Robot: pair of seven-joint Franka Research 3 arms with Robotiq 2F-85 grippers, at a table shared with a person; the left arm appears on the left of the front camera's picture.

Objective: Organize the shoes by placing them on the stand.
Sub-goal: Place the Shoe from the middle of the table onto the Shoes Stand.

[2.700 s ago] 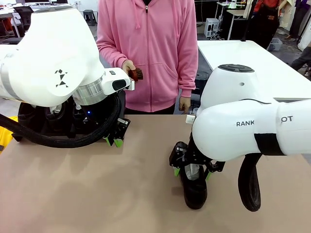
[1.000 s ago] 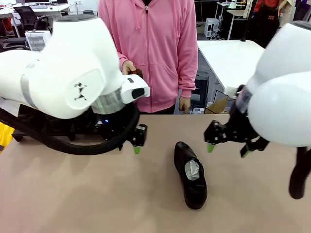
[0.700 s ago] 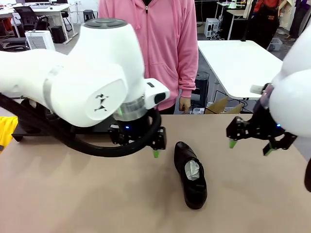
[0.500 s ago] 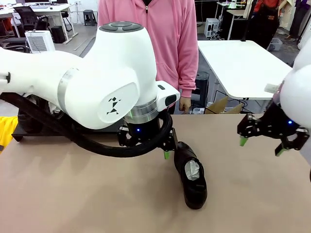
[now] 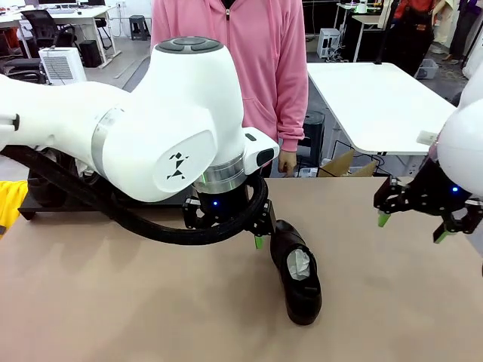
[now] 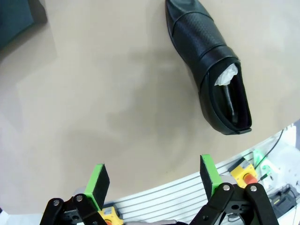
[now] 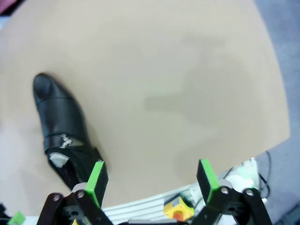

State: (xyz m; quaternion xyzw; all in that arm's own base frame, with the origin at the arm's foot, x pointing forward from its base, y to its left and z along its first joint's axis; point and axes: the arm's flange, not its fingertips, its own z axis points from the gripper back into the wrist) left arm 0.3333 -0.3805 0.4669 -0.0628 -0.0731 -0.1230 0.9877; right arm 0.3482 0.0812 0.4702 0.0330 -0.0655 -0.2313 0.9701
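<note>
One glossy black shoe point(image 5: 297, 273) lies on the tan table point(image 5: 113, 302), toe towards the person; its pale lining shows in the left wrist view point(image 6: 213, 75). My left gripper point(image 6: 153, 178) hovers open just left of the shoe's toe, one green pad point(image 5: 259, 241) visible beside it. My right gripper point(image 5: 411, 226) hangs open well to the right of the shoe, with nothing held. The right wrist view has the shoe point(image 7: 61, 126) off to the side of that gripper point(image 7: 151, 180). A piece of the black stand point(image 5: 34, 197) peeks out behind my left arm; the other shoes are partly hidden.
A person in a pink hoodie point(image 5: 234, 75) stands at the far edge, one hand point(image 5: 287, 161) hanging by the table. A white table point(image 5: 362, 90) stands behind on the right. A yellow object point(image 5: 7, 207) sits at the left edge.
My right gripper let go of the shoe and drew back to the right. My left arm swung from the stand to just beside the shoe's toe. The shoe stayed put.
</note>
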